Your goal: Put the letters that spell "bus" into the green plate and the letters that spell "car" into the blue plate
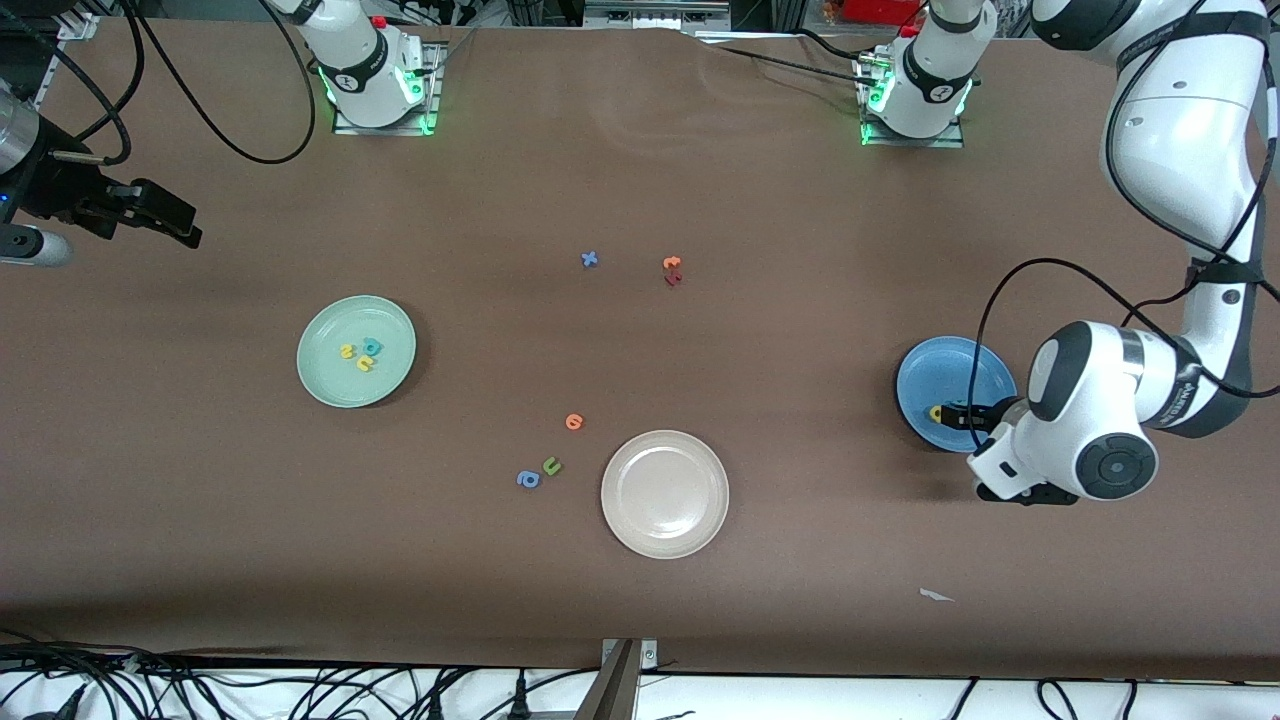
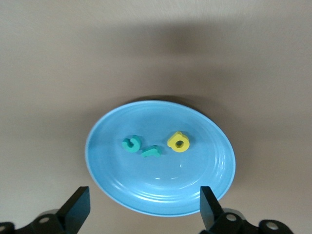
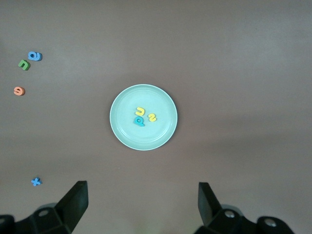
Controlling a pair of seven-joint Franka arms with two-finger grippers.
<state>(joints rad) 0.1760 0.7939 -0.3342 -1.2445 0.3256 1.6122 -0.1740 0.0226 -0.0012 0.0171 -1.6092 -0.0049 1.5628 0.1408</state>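
Left wrist view: left gripper [image 2: 144, 207] jaws wide, empty, over blue plate [image 2: 204, 180] | c, a, r [image 2: 151, 152] lie inside | right gripper [image 3: 141, 204] open above green plate [image 3: 165, 129] holding b, u, s [image 3: 140, 117] | both clear to lift.

High front cam (wrists downward)

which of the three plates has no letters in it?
The cream-white plate, nearest the front camera. The green plate and blue plate each hold three letters.

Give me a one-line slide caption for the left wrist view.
Open left gripper over the blue plate holding the teal c, teal r and yellow a.
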